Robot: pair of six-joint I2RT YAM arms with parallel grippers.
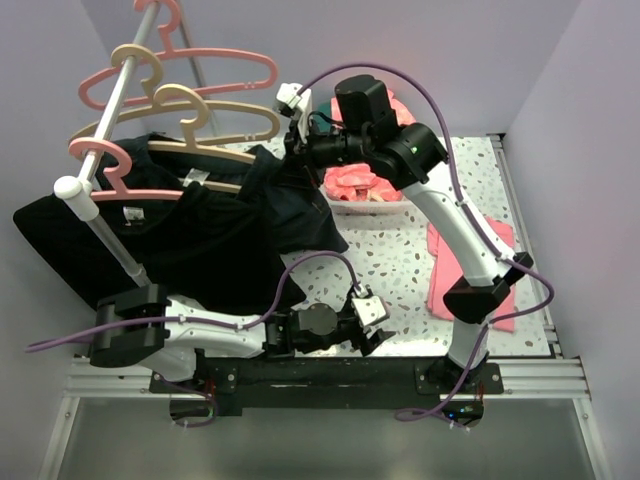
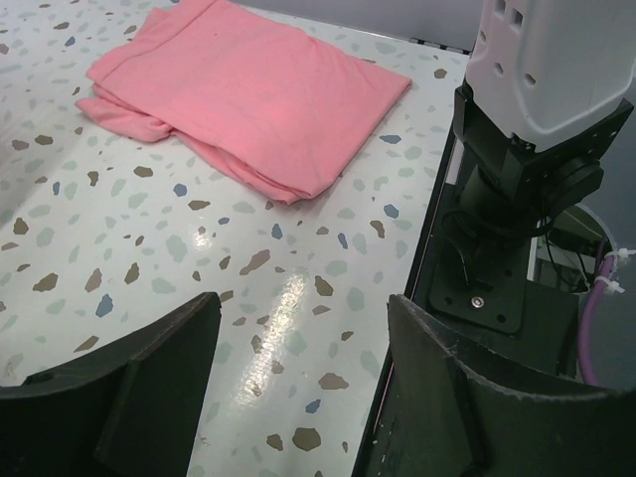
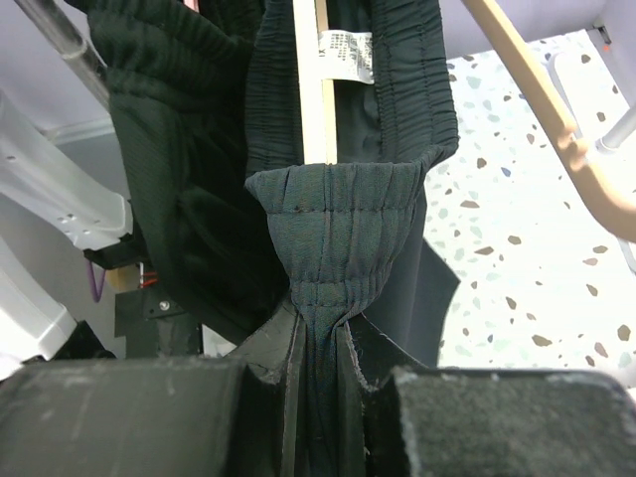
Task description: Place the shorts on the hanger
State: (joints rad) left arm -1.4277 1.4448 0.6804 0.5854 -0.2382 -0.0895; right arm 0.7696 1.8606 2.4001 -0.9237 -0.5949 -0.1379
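The dark shorts (image 1: 296, 208) hang from the bar of a beige hanger (image 1: 212, 151) on the rack, their lower part hanging free above the table. My right gripper (image 1: 291, 152) is shut on the bunched elastic waistband (image 3: 333, 229). In the right wrist view the gripper (image 3: 320, 323) pinches the fabric just below the hanger's pale bar (image 3: 316, 94), and the waistband wraps over the bar. My left gripper (image 1: 377, 338) is low at the near table edge. In the left wrist view it (image 2: 303, 310) is open and empty over the speckled table.
Another pair of dark shorts hangs on a pink hanger (image 1: 108, 165) from the rack rod (image 1: 112, 105), beside more pink and beige hangers. A folded pink garment (image 2: 248, 94) lies at the right (image 1: 470, 262). A bin of pink clothes (image 1: 360, 186) stands behind. The right arm's base (image 2: 522, 189) is beside my left gripper.
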